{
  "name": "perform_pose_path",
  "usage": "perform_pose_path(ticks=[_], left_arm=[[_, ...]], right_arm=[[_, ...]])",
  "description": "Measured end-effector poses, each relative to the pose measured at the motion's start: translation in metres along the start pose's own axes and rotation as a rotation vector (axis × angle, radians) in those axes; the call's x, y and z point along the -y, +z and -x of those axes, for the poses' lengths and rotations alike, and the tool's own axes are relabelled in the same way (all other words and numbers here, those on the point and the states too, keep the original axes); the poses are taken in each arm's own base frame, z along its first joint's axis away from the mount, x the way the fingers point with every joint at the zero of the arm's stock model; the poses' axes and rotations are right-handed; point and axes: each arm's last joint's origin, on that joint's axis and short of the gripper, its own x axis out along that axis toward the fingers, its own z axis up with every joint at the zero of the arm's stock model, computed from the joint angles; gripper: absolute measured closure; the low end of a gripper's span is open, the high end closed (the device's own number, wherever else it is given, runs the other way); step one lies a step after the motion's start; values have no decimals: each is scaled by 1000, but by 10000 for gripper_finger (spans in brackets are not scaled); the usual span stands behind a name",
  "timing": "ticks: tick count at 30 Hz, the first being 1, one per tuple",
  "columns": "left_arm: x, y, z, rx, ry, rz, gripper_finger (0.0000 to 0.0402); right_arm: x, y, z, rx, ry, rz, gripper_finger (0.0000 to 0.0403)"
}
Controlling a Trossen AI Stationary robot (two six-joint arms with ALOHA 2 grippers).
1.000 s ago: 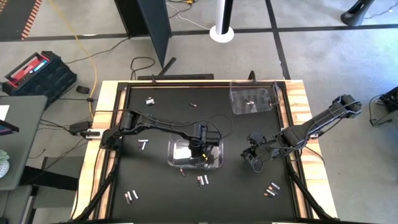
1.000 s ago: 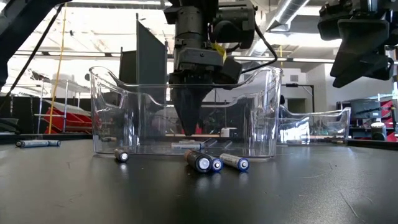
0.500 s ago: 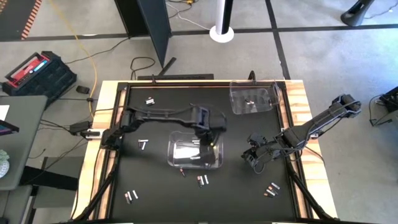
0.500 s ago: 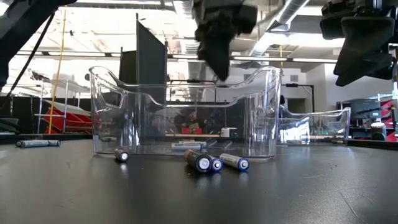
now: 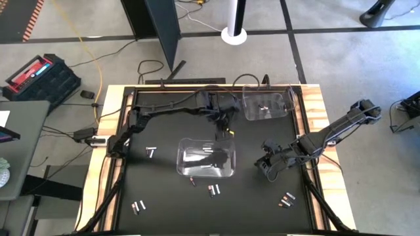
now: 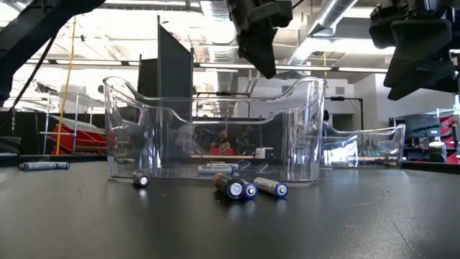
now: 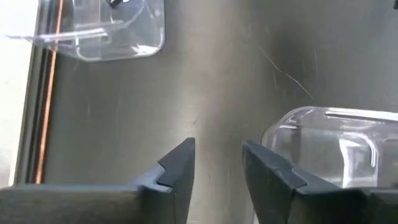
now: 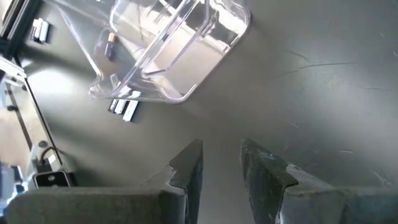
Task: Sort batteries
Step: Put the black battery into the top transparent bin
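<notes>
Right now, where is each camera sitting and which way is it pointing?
High: overhead, facing straight down; both arms show.
Low: table height, facing level through the near clear bin; left gripper above.
Left wrist: looks down past its own fingers at the mat.
Right wrist: looks down past its fingers.
All see the near bin.

Lit evenly from overhead; pale glare across the dark table (image 7: 224, 81), bright backlit room beyond, near batteries (image 6: 244, 188) sharp.
</notes>
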Motion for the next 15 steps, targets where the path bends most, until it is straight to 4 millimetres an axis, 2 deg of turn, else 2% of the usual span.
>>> perform_pose_path(ticks=[5, 9, 15], left_arm=[[-19, -3, -2, -11, 28, -49, 217], [-42, -12, -3, -67, 58, -49, 186], [-95, -29, -4, -119, 146, 19, 170]], right_arm=[[1, 2, -1, 7, -6, -60, 275], [3, 8, -2, 23, -17, -105, 275], [6, 19, -5, 59, -25, -154, 275]])
